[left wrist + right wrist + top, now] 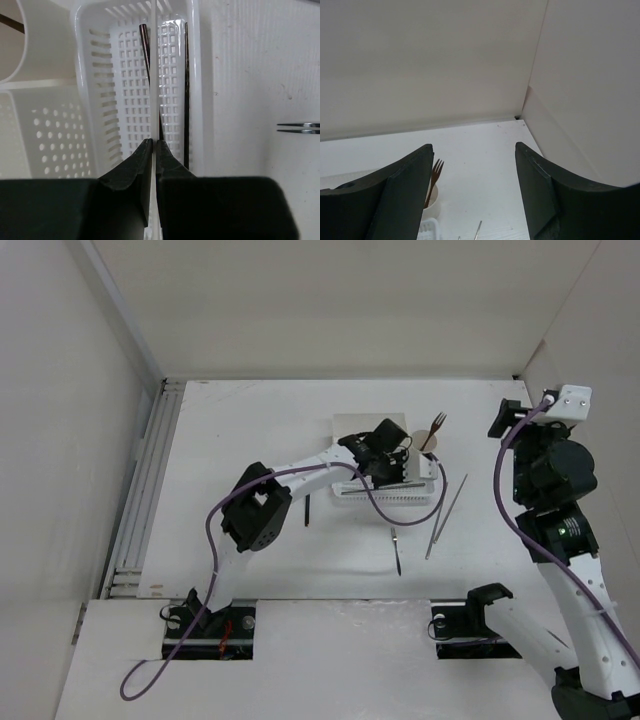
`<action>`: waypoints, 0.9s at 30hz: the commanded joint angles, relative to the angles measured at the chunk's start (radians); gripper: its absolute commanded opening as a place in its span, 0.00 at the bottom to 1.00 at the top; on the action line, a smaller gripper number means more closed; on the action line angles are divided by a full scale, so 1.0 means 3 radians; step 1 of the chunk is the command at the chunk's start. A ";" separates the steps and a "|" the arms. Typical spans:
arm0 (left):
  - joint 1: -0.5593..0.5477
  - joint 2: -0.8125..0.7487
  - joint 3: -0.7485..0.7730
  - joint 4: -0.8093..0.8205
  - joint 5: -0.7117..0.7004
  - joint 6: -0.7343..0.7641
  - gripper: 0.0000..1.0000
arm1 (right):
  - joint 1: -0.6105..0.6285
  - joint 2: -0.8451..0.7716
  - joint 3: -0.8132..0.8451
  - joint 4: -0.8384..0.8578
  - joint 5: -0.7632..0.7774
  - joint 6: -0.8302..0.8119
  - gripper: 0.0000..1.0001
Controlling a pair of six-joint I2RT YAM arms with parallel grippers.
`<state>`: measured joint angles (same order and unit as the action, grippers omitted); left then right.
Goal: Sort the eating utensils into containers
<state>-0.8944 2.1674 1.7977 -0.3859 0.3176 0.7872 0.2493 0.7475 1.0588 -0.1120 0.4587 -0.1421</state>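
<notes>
My left gripper [154,142] is shut on a thin pale stick [154,75] and holds it lengthwise over the long white perforated basket tray [100,100]. Two dark sticks [186,100] lie inside that tray. In the top view the left gripper [392,465] is over the tray [385,495], in front of the white box [352,428]. The round beige cup [427,437] holds a dark fork [436,426]. My right gripper [474,147] is open and empty, raised at the far right [503,420]. The fork [436,172] also shows in the right wrist view.
A pair of metallic chopsticks [447,505] lies on the table right of the tray. A dark utensil [397,550] lies in front of the tray. A short dark stick [308,508] lies to its left. Walls enclose the table.
</notes>
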 commanded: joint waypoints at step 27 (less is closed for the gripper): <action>0.1216 -0.1589 -0.0831 -0.0018 -0.0915 -0.2356 0.49 | -0.1204 0.1393 -0.0466 -0.1365 -0.1140 0.2100 0.60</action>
<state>-0.6212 1.8149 1.6577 -0.3569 0.0959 0.2798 -0.1036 1.1091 0.9413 -0.5144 0.1978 0.4423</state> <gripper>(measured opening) 0.488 0.599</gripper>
